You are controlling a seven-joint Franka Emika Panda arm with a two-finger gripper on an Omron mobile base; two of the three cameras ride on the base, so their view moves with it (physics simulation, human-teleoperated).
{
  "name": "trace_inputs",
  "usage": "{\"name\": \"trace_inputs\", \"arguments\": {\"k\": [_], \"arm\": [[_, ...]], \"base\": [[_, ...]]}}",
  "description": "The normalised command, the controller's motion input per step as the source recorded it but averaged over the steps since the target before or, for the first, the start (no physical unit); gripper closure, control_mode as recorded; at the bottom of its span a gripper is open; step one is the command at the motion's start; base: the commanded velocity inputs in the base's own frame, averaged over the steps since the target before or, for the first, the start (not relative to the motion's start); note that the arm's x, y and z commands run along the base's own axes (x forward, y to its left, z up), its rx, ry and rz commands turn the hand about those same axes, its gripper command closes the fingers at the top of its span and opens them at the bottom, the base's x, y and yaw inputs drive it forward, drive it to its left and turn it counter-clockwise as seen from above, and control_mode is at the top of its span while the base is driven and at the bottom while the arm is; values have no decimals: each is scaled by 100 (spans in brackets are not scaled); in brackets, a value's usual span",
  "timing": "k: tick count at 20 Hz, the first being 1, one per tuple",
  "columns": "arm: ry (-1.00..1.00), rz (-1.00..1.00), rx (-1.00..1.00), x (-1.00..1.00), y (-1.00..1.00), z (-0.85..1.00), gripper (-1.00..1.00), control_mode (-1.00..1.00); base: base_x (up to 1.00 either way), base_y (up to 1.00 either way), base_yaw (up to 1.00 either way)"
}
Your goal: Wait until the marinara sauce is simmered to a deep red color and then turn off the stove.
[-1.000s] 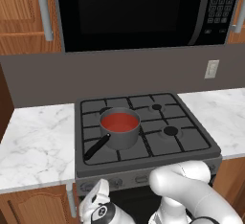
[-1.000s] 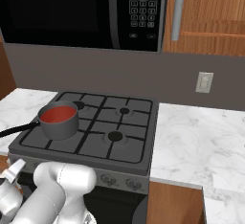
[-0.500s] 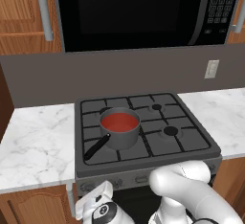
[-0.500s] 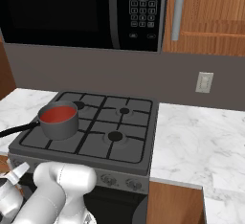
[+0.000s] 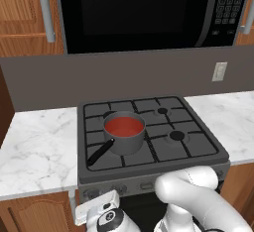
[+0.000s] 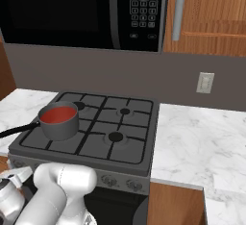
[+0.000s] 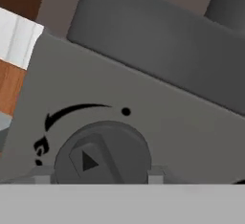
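Observation:
The marinara sauce (image 5: pixel 124 126) (image 6: pixel 58 115) is a flat red disc inside a small dark saucepan (image 5: pixel 128 144) on the front left burner of the stove (image 5: pixel 193 146) (image 6: pixel 129 140). The pan's black handle (image 5: pixel 99 152) points toward the front left. My gripper (image 5: pixel 94 199) (image 6: pixel 19 176) is low at the left end of the stove's front panel. In the hand view a round grey knob (image 7: pixel 100 153) with a triangle mark sits between my fingertips, with my gripper (image 7: pixel 99 176) shut on it. A curved arrow and a dot are printed above the knob.
A black microwave (image 5: pixel 139 13) hangs above the stove. White marble counters (image 5: pixel 39 146) (image 6: pixel 202 142) run on both sides, with wooden cabinets (image 5: pixel 25 13) above and below. A wall outlet (image 6: pixel 205 82) sits to the right of the stove. More knobs (image 6: pixel 117 183) line the front panel.
My hand has rolled at the left end of the stove's front panel, its white body now lying flatter. The pan has not moved and the sauce looks the same red.

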Motion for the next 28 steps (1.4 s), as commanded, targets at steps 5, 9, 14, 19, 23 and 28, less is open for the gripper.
{"name": "trace_inputs", "arguments": {"k": [5, 9, 14, 19, 23, 28], "arm": [[0, -3, 27, 0, 0, 0, 100, -100], [0, -3, 27, 0, 0, -1, 100, -100], [0, -3, 27, 0, 0, -4, 100, -100], [0, -3, 28, 0, 0, -3, 100, -100], [0, -3, 28, 0, 0, -1, 100, -100], [0, -3, 28, 0, 0, 0, 100, -100]], "base": [[0, 0, 0], [0, 0, 0], [0, 0, 0], [0, 0, 0], [0, 0, 0], [0, 0, 0]]}}
